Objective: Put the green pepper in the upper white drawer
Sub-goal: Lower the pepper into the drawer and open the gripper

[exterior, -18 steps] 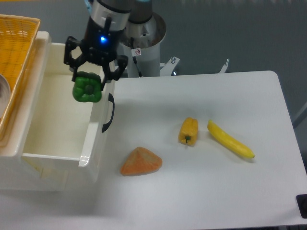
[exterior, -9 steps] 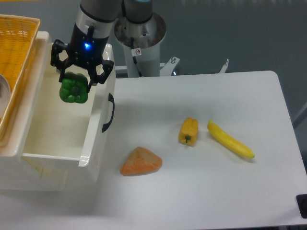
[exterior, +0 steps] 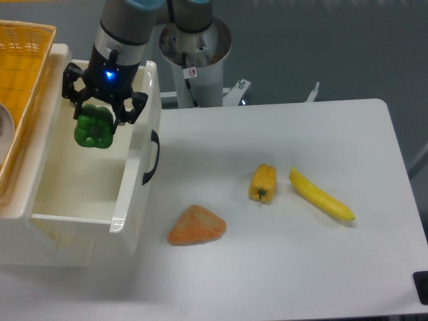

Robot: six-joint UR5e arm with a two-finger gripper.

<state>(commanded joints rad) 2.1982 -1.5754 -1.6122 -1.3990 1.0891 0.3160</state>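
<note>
Green pepper held above the open drawer

The green pepper (exterior: 93, 128) hangs inside the outline of the upper white drawer (exterior: 127, 194), clamped between the fingers of the gripper (exterior: 95, 118) directly above it. On the table (exterior: 301, 267), a yellow-orange pepper (exterior: 262, 183) and a banana (exterior: 320, 194) lie at 3 o'clock of the drawer, an orange wedge (exterior: 196, 225) at 4 o'clock.
</note>
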